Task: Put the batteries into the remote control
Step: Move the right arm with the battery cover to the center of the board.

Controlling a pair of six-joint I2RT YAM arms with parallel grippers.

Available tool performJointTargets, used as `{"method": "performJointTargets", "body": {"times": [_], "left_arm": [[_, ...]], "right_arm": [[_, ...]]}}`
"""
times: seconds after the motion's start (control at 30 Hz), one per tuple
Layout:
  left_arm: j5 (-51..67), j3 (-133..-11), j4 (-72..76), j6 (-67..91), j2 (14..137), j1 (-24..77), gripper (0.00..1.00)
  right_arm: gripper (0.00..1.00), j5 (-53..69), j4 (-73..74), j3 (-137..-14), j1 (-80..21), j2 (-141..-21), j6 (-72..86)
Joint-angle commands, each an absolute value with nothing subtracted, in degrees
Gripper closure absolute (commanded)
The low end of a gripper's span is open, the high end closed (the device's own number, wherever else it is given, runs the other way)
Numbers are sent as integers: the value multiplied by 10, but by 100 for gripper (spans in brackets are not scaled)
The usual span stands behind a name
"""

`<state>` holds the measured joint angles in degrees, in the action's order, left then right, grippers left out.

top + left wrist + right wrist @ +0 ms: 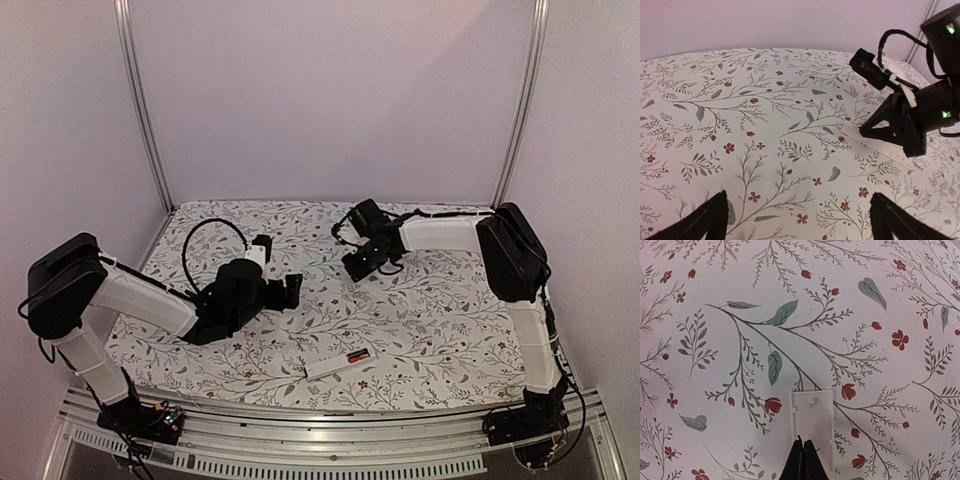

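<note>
Your remote control (pixel 336 364) is lying at the floral cloth's (pixel 450 320) 6 o'clock edge.
A red battery (pixel 358 356) is showing at its 3 o'clock end. Your right gripper (pixel 802 445) is pressing its fingers together over the thin white cover's (pixel 811 415) 10 o'clock end. Your left gripper (pixel 293 288) is hovering at 11 o'clock from the remote, fingers (pixel 710 220) spread wide.

Light: soft, even, pinkish cast across floral tablecloth (pixel 430 320). Shadows: faint, diffuse. Overhead view: mildly soft. Wrist views: edges bowed; left gripper (pixel 799 196) fingers (pixel 705 220) dark, blurred, 7 and 5 o'clock.
</note>
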<state>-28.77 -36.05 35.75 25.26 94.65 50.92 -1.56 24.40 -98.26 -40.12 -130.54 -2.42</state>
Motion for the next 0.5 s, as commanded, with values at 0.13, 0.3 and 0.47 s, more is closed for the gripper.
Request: {"method": "performJointTargets", "body": {"times": [0.13, 0.3, 0.47], "left_arm": [[-260, -397, 349, 254, 984, 504, 2], [-266, -391, 343, 254, 979, 503, 2], [-272, -381, 339, 255, 975, 502, 2]], "right_arm": [[100, -9, 231, -989, -398, -1284, -19], [91, -6, 240, -1029, -392, -1318, -24], [85, 15, 253, -1078, -392, -1360, -35]]}}
